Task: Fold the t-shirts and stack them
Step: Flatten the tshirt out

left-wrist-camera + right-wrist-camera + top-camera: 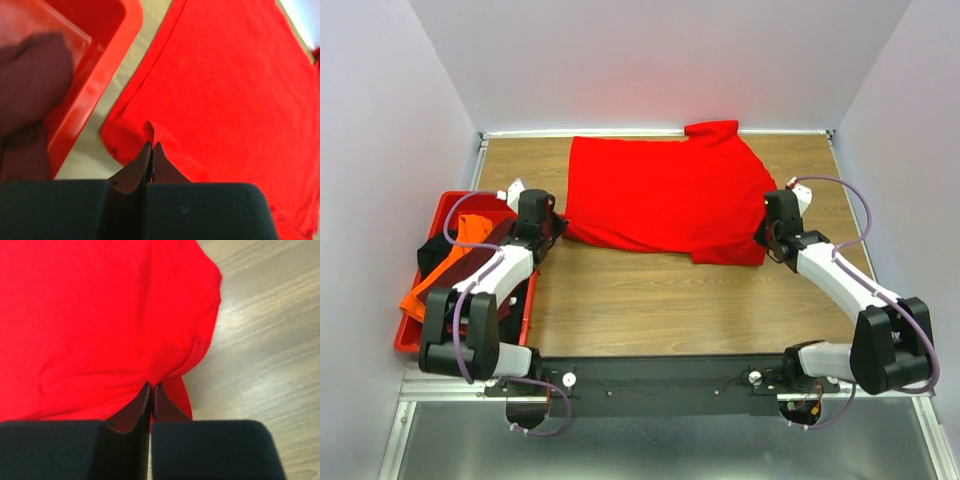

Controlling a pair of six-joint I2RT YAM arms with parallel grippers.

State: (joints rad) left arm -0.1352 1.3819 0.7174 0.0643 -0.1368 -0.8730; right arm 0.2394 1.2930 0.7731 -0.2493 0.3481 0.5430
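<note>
Mostly flat bright red t-shirt (660, 195) — left pincer (151, 146), right pincer (151, 386) tight on its edges

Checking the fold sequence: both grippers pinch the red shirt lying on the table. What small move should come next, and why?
Probably release: open the left gripper and right gripper and lift away. The red t-shirt already lies flat on the table, its edge at the right gripper doubled over.

L arm (505, 268) & R arm (835, 275) are done in white links w/ black joints; purple cables (867, 215) are looped behind the wrists; fingers (134, 172) black, tapered.
</note>
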